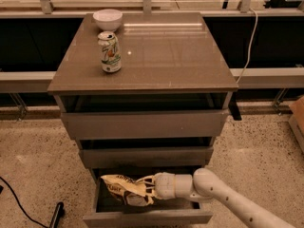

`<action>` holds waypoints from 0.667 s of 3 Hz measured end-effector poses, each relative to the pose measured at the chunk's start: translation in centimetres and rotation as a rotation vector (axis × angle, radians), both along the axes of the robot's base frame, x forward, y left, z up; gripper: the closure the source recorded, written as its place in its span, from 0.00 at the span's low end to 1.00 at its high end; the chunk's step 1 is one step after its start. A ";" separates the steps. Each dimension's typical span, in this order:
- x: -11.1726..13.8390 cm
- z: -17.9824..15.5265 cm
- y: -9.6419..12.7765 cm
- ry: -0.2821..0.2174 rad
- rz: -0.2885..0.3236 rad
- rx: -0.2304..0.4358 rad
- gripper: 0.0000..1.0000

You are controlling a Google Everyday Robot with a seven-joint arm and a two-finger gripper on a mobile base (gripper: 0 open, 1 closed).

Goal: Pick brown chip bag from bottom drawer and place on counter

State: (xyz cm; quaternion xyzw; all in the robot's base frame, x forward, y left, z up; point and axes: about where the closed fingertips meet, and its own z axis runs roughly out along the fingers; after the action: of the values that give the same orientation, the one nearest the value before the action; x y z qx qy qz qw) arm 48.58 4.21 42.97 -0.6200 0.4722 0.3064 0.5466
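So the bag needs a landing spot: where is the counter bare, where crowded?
The counter is bare across its right half and front, right of the can. Crowded: the back-left corner, with the white bowl and the can before it. The gripper grips the brown chip bag at the bottom drawer.

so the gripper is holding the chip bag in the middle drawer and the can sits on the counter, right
Wrong drawer. The camera view shows the gripper holding the brown chip bag in the bottom drawer, the lowest of the three; the can does sit on the counter.
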 end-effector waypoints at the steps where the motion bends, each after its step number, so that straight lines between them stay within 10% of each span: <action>1: -0.7 7.5 -2.1 -0.090 0.080 0.014 1.00; 2: -1.4 14.9 -4.4 -0.188 0.181 0.031 1.00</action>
State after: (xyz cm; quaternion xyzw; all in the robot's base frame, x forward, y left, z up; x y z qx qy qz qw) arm 47.23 -0.23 57.87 -0.6775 0.3564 0.3022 0.5680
